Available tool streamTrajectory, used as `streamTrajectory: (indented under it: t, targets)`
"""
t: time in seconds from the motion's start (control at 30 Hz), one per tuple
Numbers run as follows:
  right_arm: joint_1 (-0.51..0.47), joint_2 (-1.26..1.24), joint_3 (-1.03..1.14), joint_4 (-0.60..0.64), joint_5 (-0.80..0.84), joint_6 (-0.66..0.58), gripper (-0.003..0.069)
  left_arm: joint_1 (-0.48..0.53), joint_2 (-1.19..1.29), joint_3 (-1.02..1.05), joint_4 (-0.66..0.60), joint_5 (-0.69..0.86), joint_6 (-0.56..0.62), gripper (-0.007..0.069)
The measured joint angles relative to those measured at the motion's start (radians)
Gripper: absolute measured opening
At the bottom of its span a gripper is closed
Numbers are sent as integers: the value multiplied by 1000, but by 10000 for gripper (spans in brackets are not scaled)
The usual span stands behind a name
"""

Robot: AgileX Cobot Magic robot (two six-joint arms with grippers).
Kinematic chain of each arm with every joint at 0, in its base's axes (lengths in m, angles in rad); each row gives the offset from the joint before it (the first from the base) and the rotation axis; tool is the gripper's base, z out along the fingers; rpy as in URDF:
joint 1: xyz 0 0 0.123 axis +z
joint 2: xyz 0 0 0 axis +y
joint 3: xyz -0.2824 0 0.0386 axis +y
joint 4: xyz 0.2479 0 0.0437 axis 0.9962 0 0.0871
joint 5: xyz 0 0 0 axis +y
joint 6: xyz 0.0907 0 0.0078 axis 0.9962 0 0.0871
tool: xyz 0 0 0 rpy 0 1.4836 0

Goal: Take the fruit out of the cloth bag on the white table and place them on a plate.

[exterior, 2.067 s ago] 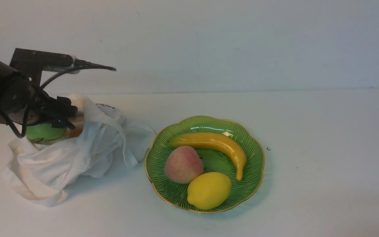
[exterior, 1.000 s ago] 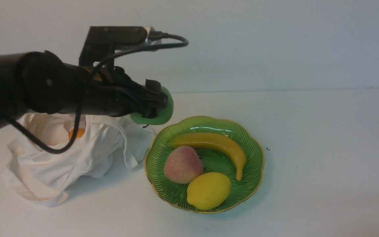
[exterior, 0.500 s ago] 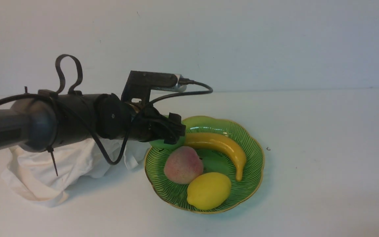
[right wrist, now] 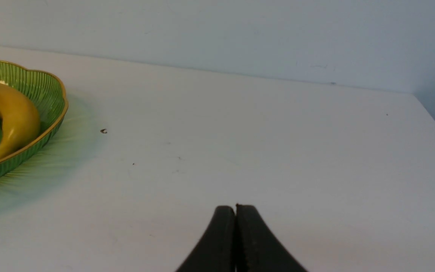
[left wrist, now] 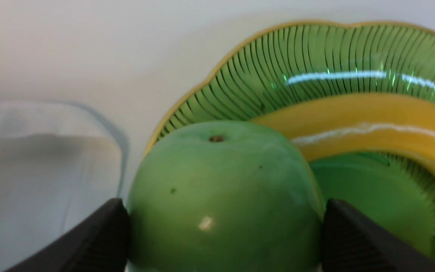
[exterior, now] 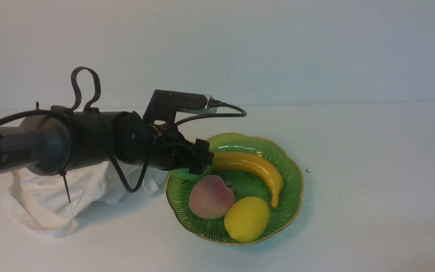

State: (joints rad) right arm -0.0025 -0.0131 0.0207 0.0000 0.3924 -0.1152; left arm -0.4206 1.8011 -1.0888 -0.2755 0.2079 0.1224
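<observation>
Left tool (exterior: 201, 160) is clamped on the green apple (left wrist: 221, 189), one finger on each side at its widest part, with the dimpled end pointing away from the wrist. I judge the apple hard, smooth and a little slippery, not fragile, and light enough for this hold. Because it is round, the grip across the middle is the right place; a hold nearer the end can let it slide out. The apple sits low at the edge of the plate (exterior: 247, 141) that faces the cloth bag (exterior: 43, 204), just beside the banana (exterior: 251, 166) and behind the pink fruit (exterior: 211, 196). I cannot tell whether it already touches the plate. Once released it may roll toward these neighbours. Right tool (right wrist: 235, 241) is pressed together and empty, above the bare surface (exterior: 372, 189), well apart from the plate on the side away from the bag.
</observation>
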Motion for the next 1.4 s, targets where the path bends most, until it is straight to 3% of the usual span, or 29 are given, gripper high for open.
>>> streamTrajectory:
  t: [0.1, 0.37, 0.47, 0.53, 0.57, 0.67, 0.77, 1.03, 1.4]
  targets:
    - [0, 0, 0, 0, 0, 0, -13, 0, -56, 0, 37, 27, 4, 676]
    - [0, 0, 0, 0, 0, 0, -13, 0, -206, 0, 53, 81, 4, 668]
    - [0, 0, 0, 0, 0, 0, -13, 0, -301, 0, 59, 151, 3, 579]
    - [0, 0, 0, 0, 0, 0, -13, 0, -411, 0, 66, 230, -9, 424]
    - [0, 0, 0, 0, 0, 0, -13, 0, -442, 0, 69, 244, -12, 391]
    - [0, 0, 0, 0, 0, 0, -13, 0, -608, 0, 76, 338, -32, 113]
    - [0, 0, 0, 0, 0, 0, -13, 0, -771, 0, 76, 382, -37, 15]
    - [0, 0, 0, 0, 0, 0, -13, 0, -1068, 88, 77, 424, -42, -8]
    - [0, 0, 0, 0, 0, 0, -13, 0, -1206, 119, 70, 604, -27, -8]
